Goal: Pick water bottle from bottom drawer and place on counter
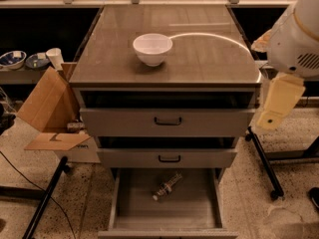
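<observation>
The water bottle (167, 185) lies on its side on the floor of the open bottom drawer (134, 203), slanted, with its white cap toward the lower left. The counter (209, 54) is the glossy grey-brown top of the cabinet. My gripper (278, 103) hangs at the right edge of the view as a cream-coloured part below the arm's white housing (298, 34). It sits beside the cabinet's right side at about top-drawer height, well above and to the right of the bottle, and holds nothing that I can see.
A white bowl (152, 48) stands on the counter left of centre. The two upper drawers (167, 121) are pulled out slightly. An open cardboard box (50, 108) leans against the cabinet's left side. Black stand legs (264, 163) cross the floor on the right.
</observation>
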`<state>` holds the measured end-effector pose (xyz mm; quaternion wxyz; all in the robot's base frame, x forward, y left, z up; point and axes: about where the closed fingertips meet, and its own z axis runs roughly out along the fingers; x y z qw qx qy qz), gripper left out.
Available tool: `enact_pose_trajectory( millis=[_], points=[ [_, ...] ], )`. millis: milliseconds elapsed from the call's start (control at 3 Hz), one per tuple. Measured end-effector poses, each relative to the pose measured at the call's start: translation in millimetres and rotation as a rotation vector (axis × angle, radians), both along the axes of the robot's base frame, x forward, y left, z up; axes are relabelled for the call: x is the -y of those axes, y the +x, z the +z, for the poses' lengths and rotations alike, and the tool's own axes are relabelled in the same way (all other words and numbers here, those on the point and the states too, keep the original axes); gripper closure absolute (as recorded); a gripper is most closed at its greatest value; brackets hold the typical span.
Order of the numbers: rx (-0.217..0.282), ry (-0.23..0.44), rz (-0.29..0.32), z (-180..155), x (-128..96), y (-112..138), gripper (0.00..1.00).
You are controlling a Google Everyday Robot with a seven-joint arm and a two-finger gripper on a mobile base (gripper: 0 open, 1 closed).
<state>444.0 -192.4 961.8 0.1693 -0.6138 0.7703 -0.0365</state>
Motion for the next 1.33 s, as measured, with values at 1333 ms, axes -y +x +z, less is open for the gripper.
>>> enact_pose_trajectory(
  millis=[1333],
  points=[
    [-0.132,0.158,0.079,-195.6,-67.3,30.1,0.0]
  ],
)
